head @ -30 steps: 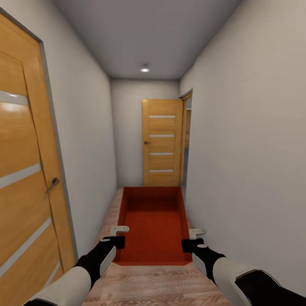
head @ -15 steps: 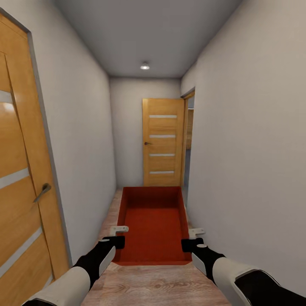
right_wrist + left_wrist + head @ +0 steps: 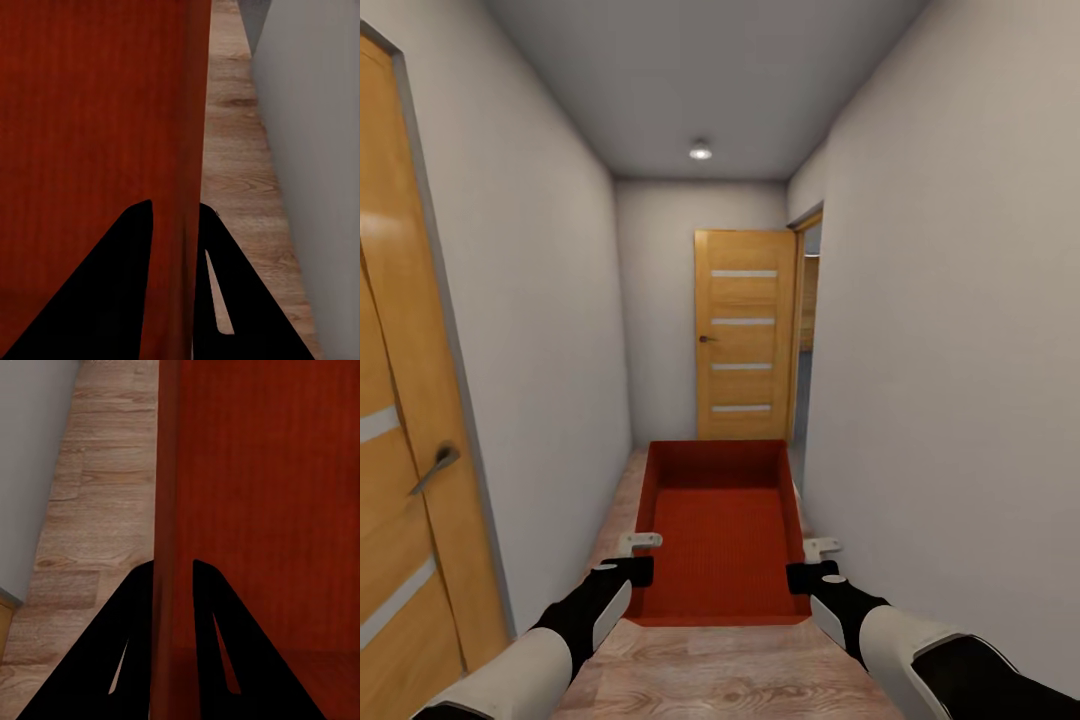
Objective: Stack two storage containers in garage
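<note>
One red-orange storage container (image 3: 722,530) hangs in front of me above the wood plank floor of a narrow hallway, held level between both arms. My left gripper (image 3: 640,556) is shut on its left wall (image 3: 166,510), one black finger (image 3: 135,645) outside and one inside. On the other side, my right gripper (image 3: 807,562) is shut on the right wall (image 3: 193,112) in the same way. The container's inside is empty.
Grey walls close in on both sides. A wooden door with a lever handle (image 3: 435,468) stands near on the left. At the hallway's far end is another wooden door (image 3: 743,335), with an open doorway (image 3: 803,330) in the right wall beside it.
The view has moved forward down the hallway: the left door has slid further out of the picture and the far door looks slightly nearer. Both grippers hold the container as before.
</note>
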Available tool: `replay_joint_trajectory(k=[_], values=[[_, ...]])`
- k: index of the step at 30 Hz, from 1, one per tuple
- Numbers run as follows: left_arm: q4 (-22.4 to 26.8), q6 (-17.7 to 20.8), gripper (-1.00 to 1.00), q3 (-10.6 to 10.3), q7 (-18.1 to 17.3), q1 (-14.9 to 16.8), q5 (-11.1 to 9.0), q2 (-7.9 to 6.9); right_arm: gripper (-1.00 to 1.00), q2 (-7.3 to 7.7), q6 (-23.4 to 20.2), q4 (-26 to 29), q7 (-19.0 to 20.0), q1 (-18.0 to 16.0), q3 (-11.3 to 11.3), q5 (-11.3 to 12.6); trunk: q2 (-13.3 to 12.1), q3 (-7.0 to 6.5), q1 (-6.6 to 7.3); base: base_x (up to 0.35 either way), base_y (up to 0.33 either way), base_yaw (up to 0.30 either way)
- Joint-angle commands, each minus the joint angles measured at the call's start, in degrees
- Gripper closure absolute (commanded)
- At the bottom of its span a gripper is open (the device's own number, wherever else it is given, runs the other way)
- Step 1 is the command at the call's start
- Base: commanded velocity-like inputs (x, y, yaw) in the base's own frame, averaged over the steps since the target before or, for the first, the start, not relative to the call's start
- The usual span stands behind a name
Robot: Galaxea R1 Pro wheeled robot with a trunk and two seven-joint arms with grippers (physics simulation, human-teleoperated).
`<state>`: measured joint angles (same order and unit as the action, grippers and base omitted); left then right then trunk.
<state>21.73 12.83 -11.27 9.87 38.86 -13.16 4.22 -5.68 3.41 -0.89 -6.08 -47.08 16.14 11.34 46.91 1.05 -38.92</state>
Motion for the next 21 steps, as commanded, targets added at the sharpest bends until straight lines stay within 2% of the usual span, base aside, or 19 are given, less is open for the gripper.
replay_joint_trajectory(k=[1,9,10,21], values=[[0.36,0.27,1.00,-0.15,0.76,0.08,-0.25,-0.39,1.00,-0.04,0.08,-0.16,0.22,-0.03,0.15,0.34,0.08,0.10,-0.05,0.321,0.000,0.000],[0.28,0.27,1.00,-0.24,0.76,0.08,-0.41,-0.41,1.00,-0.04,-0.09,-0.16,0.22,-0.03,0.10,0.26,0.08,0.10,-0.05,0.321,0.000,0.000],[0.27,0.27,1.00,3.97,0.76,0.08,0.15,-0.44,1.00,-0.04,-0.12,-0.16,0.28,-0.03,-0.24,0.26,0.08,0.10,-0.05,0.321,0.000,0.000],[0.31,0.27,1.00,3.97,0.76,0.08,0.15,-0.44,1.00,-0.02,-0.16,-0.16,0.19,-0.03,-0.23,0.26,0.08,0.10,-0.05,0.321,0.000,0.000]])
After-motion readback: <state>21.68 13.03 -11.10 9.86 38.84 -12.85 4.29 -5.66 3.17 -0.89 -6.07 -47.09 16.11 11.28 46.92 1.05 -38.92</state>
